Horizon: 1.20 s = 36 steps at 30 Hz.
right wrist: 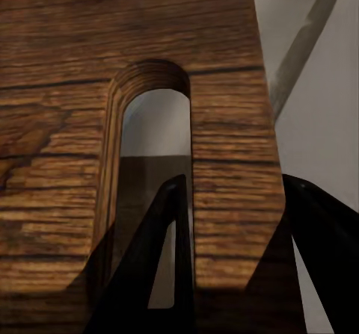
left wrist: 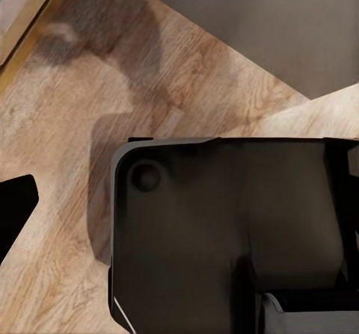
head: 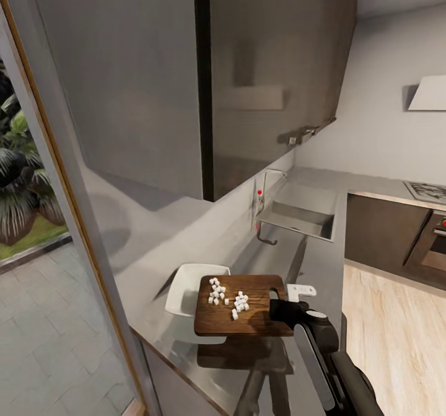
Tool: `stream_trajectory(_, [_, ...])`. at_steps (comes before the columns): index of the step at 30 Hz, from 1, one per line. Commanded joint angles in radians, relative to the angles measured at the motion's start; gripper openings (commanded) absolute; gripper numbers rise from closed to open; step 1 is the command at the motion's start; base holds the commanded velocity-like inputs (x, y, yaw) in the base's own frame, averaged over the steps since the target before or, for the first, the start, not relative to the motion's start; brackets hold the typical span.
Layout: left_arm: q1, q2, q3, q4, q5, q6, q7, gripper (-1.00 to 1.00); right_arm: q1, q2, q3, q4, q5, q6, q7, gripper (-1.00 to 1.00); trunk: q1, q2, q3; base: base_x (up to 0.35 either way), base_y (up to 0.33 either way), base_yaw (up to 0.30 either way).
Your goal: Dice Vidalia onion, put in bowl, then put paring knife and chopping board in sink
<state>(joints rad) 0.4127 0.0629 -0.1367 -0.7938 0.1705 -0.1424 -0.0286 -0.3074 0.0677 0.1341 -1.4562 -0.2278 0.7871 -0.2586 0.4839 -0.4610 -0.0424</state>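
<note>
While the right gripper (head: 280, 305) pinches the chopping board (head: 248, 317) by its right edge above the countertop (head: 155, 242), white onion dice (head: 226, 297) lie on it; the bowl (head: 186, 289) touches its left side, the sink (head: 297, 217) farther off. Left wrist view: wooden floor (left wrist: 67, 192); I cannot tell that gripper's state. Right wrist view: dark fingers (right wrist: 161, 259) straddle the board's right rim, one in the handle slot (right wrist: 153, 132).

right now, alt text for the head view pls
The right pincer grips the near right edge of a dark brown rectangular wooden chopping board scattered with tiny white onion dice, its left end overlapping a shallow white squarish bowl. The bowl sits on a long grey steel-look countertop, the board held above it, with a grey steel sink farther along.
</note>
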Motion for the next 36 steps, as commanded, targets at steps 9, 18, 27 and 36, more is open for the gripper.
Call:
stream_trajectory(9, [0.000,0.000,-0.008,0.010,0.009,-0.002,-0.002,1.00,-0.005,0.003,0.001,-0.001,-0.012,0.006,-0.080,-1.00,0.001,-0.002,-0.002,0.000,0.000,0.000])
stream_trajectory(18, [0.000,0.001,-0.009,0.013,0.009,-0.002,-0.002,1.00,-0.010,0.029,0.002,-0.028,-0.014,0.009,-0.142,-1.00,0.001,-0.002,-0.002,0.000,0.000,0.000])
stream_trajectory(27, [0.000,0.002,-0.009,0.027,0.009,-0.002,-0.002,1.00,-0.010,0.036,0.002,-0.064,-0.015,0.031,-0.148,-1.00,0.001,-0.002,0.004,0.000,0.000,0.000])
stream_trajectory(36, [0.000,0.002,-0.009,0.028,0.009,-0.002,-0.002,1.00,-0.010,0.038,0.003,-0.082,-0.015,0.084,-0.148,-1.00,0.001,-0.002,0.018,0.000,0.000,0.000])
